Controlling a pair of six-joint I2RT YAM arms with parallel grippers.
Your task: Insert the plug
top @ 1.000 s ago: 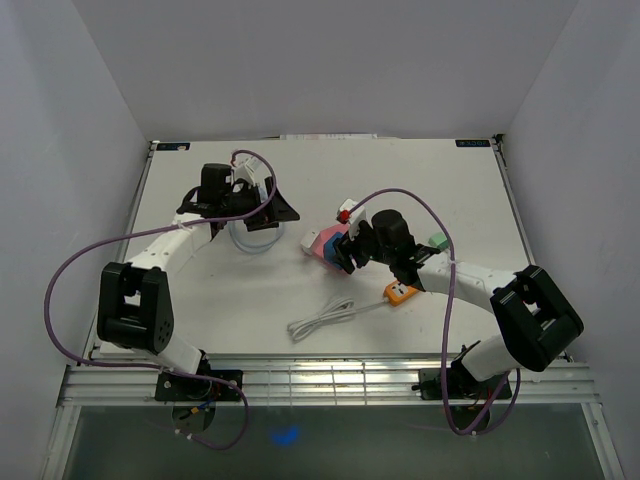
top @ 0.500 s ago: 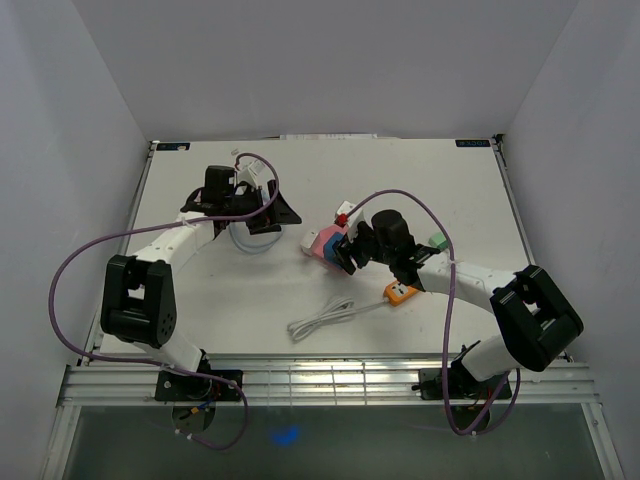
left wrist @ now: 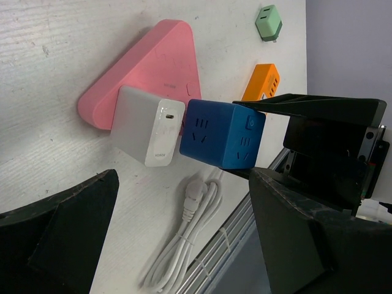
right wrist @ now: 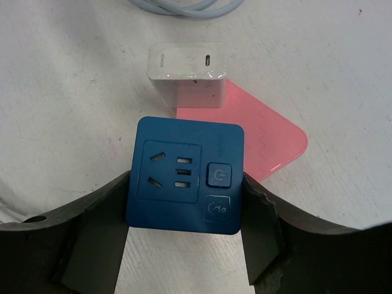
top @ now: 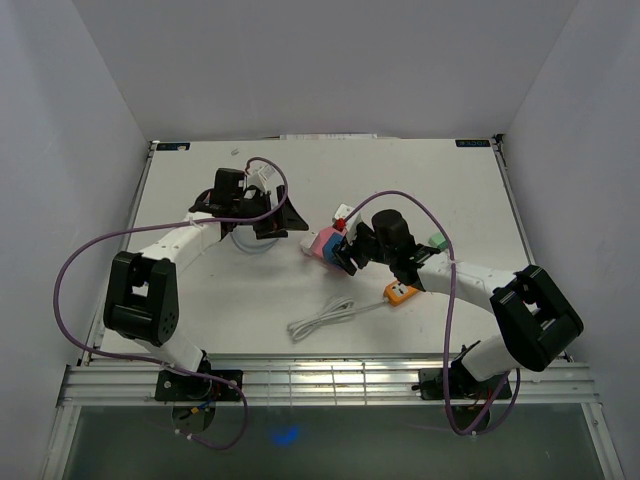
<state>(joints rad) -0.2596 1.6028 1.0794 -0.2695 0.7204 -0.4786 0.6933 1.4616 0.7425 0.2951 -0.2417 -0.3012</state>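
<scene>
Blue socket cube (right wrist: pixel 184 184) is clamped between the black fingers (right wrist: pixel 98 220) of the right gripper (top: pixel 345 253), one pad on each side wall, socket face and two buttons towards the wrist camera. The cube is lifted off the table. Just past the cube is the white charger (right wrist: pixel 187 73), port face up, lying at the edge of the pink triangular pad (right wrist: pixel 263 135). In the left wrist view the cube's corner is right against the charger; contact unclear. Pad lies flat on the table, partly under the cube in the right wrist view.

Left gripper (top: pixel 283 215) is spread wide with nothing between its fingers, hanging above the table left of the pad and pointed at the charger and cube. Light blue cable coil (top: pixel 245 242) lies under the left arm.

Further out: white cable (top: pixel 325 320) bunched near the front edge, its plug end (left wrist: pixel 195 193) near the cube. Orange adapter (top: pixel 400 291) lies beside the right arm and green adapter (top: pixel 436 241) beyond it. Small white block with a red part (top: pixel 345 212) is the right gripper's camera
</scene>
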